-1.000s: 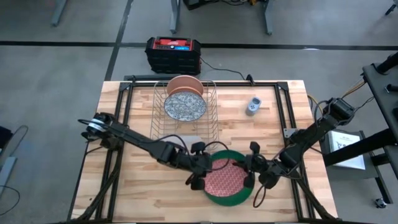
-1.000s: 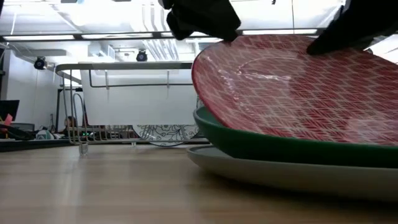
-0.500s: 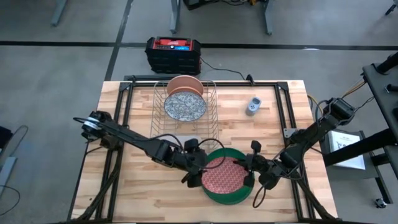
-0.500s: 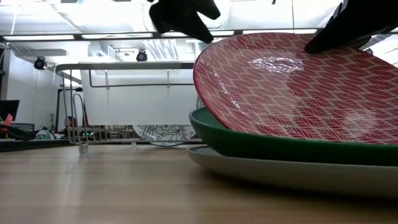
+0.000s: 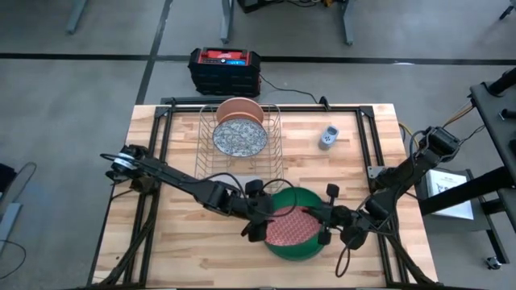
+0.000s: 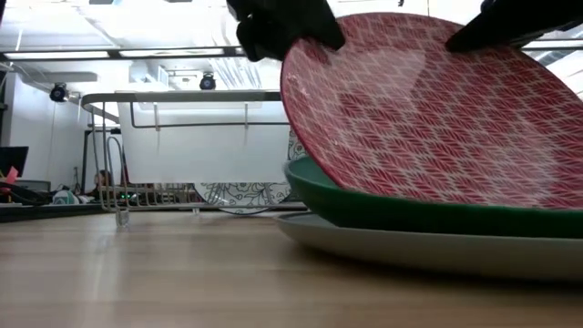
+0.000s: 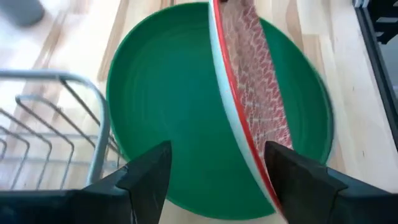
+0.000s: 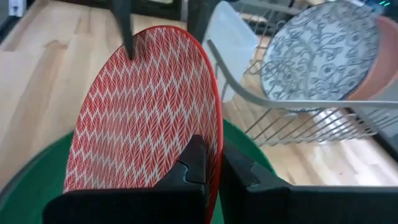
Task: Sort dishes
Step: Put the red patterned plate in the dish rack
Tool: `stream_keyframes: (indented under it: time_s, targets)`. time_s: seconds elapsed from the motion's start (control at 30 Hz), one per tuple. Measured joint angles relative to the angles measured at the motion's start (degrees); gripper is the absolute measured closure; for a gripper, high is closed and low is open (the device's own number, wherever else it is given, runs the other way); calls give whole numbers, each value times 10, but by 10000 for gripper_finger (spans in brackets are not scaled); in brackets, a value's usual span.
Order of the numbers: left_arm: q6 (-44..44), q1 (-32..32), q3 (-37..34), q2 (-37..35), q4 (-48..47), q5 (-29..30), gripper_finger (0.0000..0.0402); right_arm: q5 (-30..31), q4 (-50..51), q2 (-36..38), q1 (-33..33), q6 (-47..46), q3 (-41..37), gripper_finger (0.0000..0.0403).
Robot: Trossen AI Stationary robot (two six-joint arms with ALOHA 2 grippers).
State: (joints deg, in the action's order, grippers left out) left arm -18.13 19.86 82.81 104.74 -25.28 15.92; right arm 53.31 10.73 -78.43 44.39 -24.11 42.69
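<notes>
While your right gripper [image 5: 324, 228] stays pinched shut on the rim of the red plate [image 5: 289, 229], the left gripper [image 5: 260, 223] has just spread its fingers wide and now stands at the plate's opposite rim, straddling it without clamping. A second ago the left fingers were mostly closed. The plate has also tipped up steeper since then: in the low view it leans well off the green plate [image 6: 410, 215], with only its lower edge resting there.

You find this stack near the table's front edge, right of the middle, with the green plate lying on a grey plate [image 6: 428, 257] that sits on the wood. The rack [image 5: 240, 145] stands toward the back edge, and the speckled plate [image 5: 240, 137] and pink plate [image 5: 239, 108] already stand upright in it.

For you, this looks like a handover in the making: the right arm is presenting the plate on edge so the left can take it and carry it to the rack. Two dishes appear sorted, three remain. Close the left fingers squarely on the rim before the right lets go, or the plate may drop back onto the green one.
</notes>
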Motion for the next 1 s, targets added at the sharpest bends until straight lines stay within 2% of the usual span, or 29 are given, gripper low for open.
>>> stream_keyframes:
  time_s: [0.27, 0.57, 0.7, 0.87, 1.0]
  targets:
    - [21, -2, 0, 7, 25, -15, 196, 53, -18, 0, 2, 28, 0, 401]
    - [20, -3, 0, 11, 28, -10, 326, 59, -31, 0, 9, 37, 0, 401]
    - [-1, -4, 0, 11, 27, 12, 379, 63, -34, 0, 9, 27, 0, 401]
    - [-8, -3, 6, 10, 23, 40, 387, 68, -36, 0, 9, 24, 1, 400]
    - [-1, -3, 12, 10, 23, 42, 388, 60, -33, 5, 10, -11, 1, 382]
